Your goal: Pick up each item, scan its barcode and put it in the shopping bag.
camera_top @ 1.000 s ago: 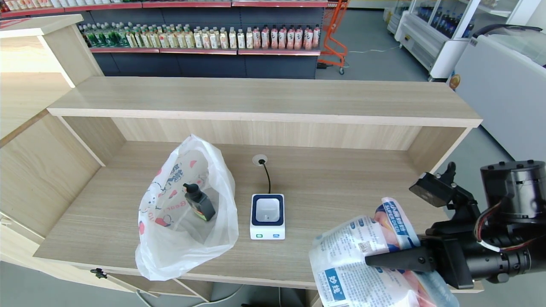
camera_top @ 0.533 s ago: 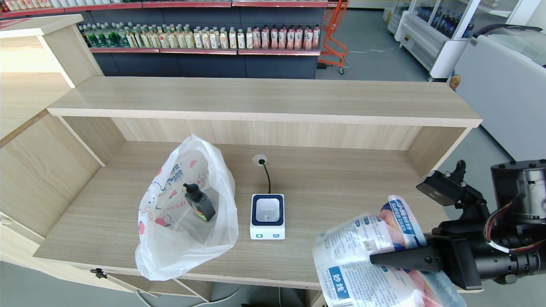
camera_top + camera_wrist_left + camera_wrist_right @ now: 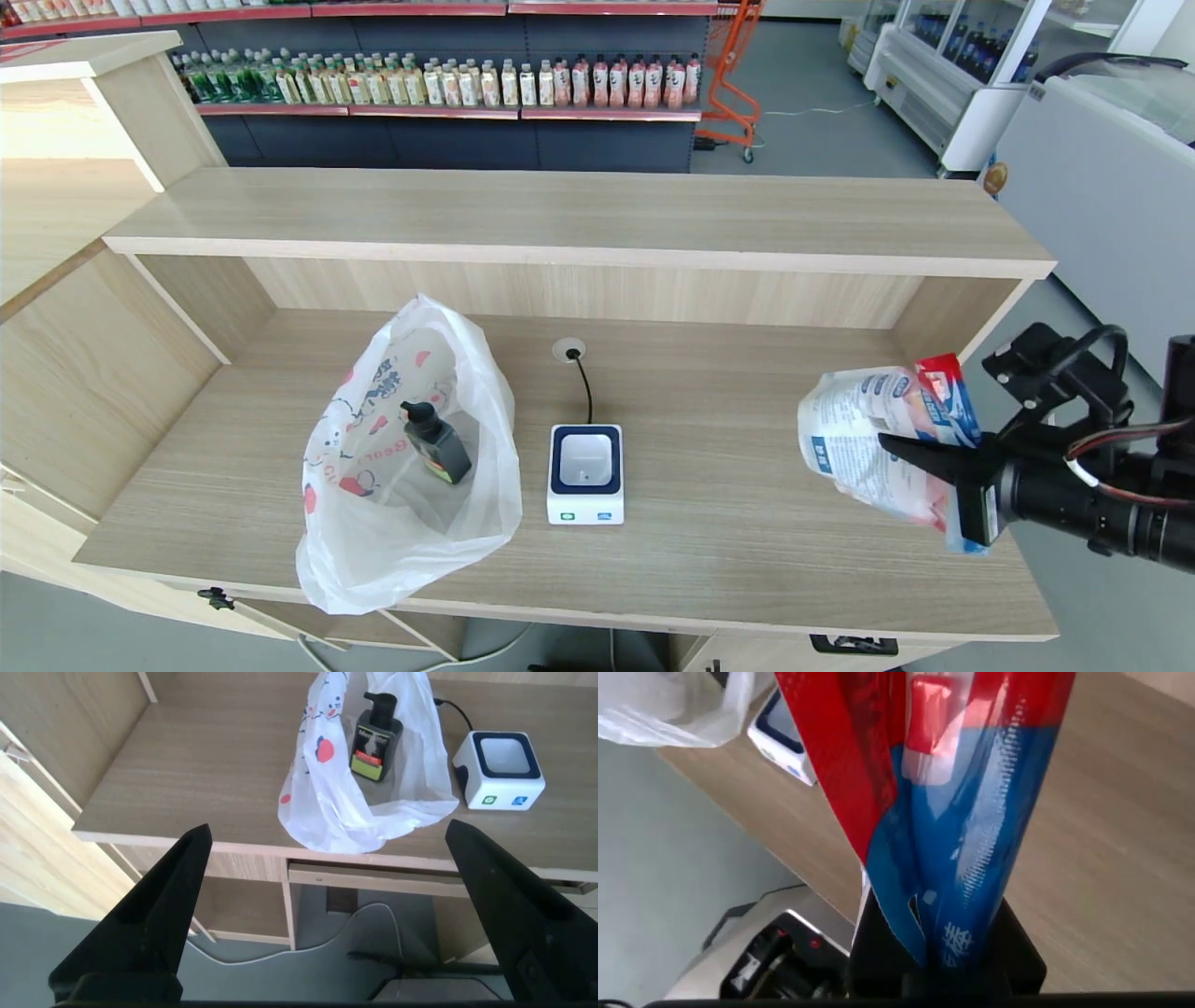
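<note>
Head view: the right gripper [image 3: 910, 453] is closed on a white, blue and red pouch [image 3: 859, 439], one dark finger lying across its printed face, and holds it in the air over the right end of the counter [image 3: 728, 523], well apart from the scanner [image 3: 585, 471]. The scanner sits at mid-counter with its window facing up. To its left stands the shopping bag [image 3: 355, 551], mouth open, with a dark pump bottle [image 3: 437, 446] already inside.

Left wrist view: the left gripper [image 3: 327, 831] has its fingers spread wide and grips nothing. It hangs off the near edge of the counter, in front of the bag.

Progress, as judged: one item is bagged and a second is picked up. The pouch has yet to be passed over the scanner and put in the bag. Its barcode cannot be made out.
</note>
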`<state>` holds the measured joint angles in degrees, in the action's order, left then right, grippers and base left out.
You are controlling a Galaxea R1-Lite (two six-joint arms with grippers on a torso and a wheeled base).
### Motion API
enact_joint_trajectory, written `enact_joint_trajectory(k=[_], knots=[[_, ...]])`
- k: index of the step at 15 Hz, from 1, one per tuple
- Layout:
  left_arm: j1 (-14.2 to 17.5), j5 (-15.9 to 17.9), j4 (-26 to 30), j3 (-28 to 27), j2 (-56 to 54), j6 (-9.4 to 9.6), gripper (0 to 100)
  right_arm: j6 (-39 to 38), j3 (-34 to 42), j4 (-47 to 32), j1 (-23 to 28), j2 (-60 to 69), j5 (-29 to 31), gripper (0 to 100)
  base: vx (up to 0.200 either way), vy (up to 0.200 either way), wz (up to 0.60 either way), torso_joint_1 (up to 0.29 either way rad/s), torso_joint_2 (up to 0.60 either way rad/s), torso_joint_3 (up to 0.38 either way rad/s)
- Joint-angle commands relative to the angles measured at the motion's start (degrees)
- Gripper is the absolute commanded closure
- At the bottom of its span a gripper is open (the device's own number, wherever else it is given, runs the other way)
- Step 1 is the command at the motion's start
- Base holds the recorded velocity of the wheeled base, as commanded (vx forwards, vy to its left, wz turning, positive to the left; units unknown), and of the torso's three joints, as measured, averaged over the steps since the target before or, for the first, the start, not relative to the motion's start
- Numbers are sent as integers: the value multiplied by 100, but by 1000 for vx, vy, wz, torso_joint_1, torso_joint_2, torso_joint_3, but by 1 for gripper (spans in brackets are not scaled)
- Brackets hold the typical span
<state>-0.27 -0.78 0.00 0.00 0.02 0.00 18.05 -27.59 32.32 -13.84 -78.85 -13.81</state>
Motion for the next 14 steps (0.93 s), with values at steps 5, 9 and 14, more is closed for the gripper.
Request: enact_joint_trajectory(k=[5,9,14], knots=[[0,-1,0,0,-2,0,0,1693,412,-6,443,414,28,100,0,0,0,0,0,0],[0,-1,0,0,-2,0,0,2238,96,-6,452,159,19,100,0,0,0,0,0,0],[0,-1,0,0,-2,18,0,2220,69,-15,443,142,-429,100,0,0,0,0,0,0]])
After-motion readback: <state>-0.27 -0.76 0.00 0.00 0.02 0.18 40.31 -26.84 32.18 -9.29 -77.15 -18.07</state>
